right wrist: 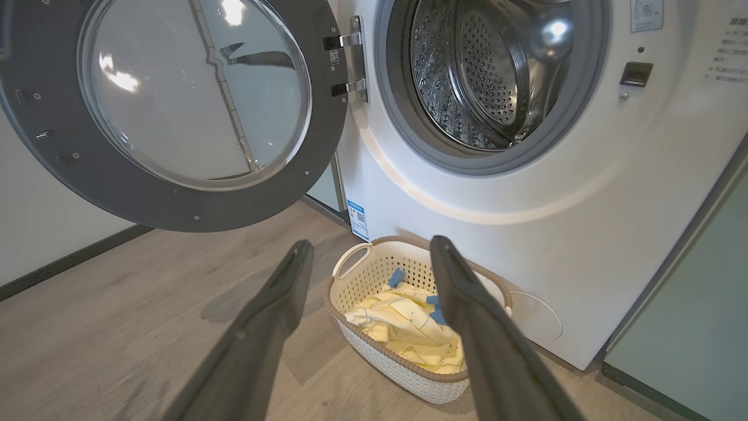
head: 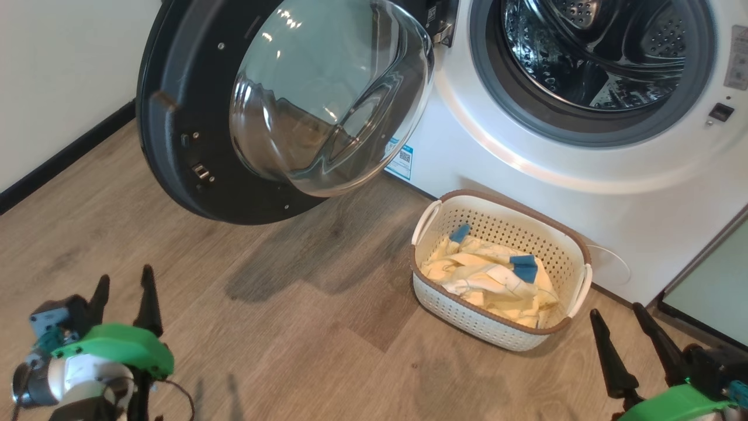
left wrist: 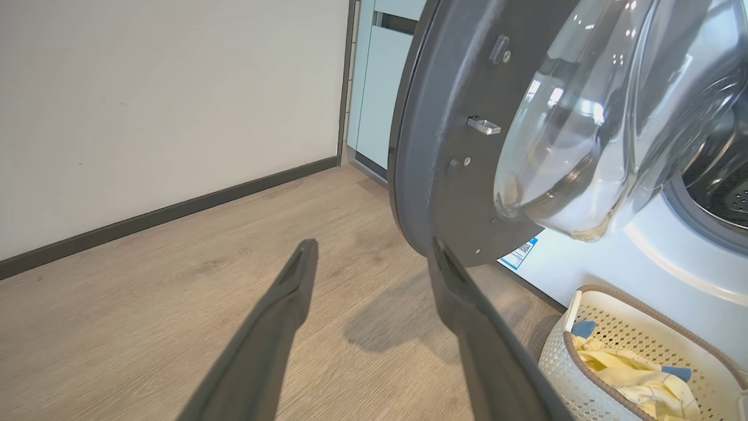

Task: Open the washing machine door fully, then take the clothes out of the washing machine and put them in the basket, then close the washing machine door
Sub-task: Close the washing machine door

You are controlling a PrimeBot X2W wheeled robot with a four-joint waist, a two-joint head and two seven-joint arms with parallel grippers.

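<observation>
The washing machine [head: 584,193] [right wrist: 584,204] stands at the upper right, its steel drum showing no fabric. Its door [head: 193,117] [left wrist: 432,146] [right wrist: 87,169] hangs wide open to the left, glass bowl bulging outward. Pale yellow clothes [head: 497,280] [right wrist: 403,327] [left wrist: 637,380] lie in the cream basket [head: 561,245] [right wrist: 374,263] [left wrist: 555,356] on the floor before the machine. My left gripper [head: 124,282] [left wrist: 374,248] is open at the lower left, below the door. My right gripper [head: 617,311] [right wrist: 368,248] is open at the lower right, just right of the basket. Neither holds anything.
Wood-look floor [head: 263,327] spreads between the grippers. A white wall with dark skirting [head: 58,158] runs along the left. A pale green cabinet [head: 713,286] [right wrist: 695,316] adjoins the machine on the right; another [left wrist: 374,88] stands behind the door.
</observation>
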